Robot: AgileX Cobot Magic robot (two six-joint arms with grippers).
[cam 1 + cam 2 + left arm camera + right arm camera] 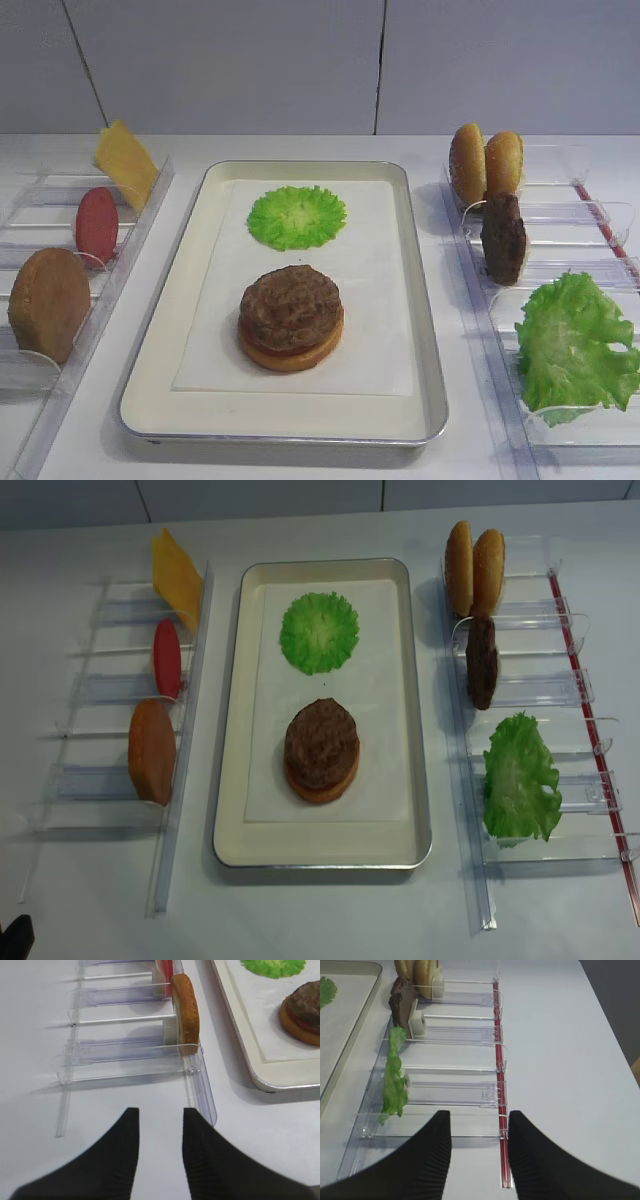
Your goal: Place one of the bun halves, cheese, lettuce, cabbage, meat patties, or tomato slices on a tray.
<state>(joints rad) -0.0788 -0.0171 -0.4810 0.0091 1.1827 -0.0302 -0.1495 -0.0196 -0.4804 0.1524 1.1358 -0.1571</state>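
Note:
The silver tray [430, 330] lies in the middle, lined with white paper. On it a meat patty [290, 303] tops a tomato slice and a bun half, with a round green leaf disc [297, 216] behind. The left rack holds cheese [125, 162], a tomato slice [96, 226] and a bun half [48, 303]. In the right rack stand two bun halves [485, 162], a second patty [503, 237] and lettuce [575, 345]. My right gripper [480, 1117] is open and empty, near that rack's front end. My left gripper [161, 1112] is open and empty, short of the left bun half [186, 1012].
Clear plastic racks [530, 690] [110, 690] flank the tray on both sides. A red strip [501, 1110] runs along the right rack's outer edge. A white wall closes the back of the table.

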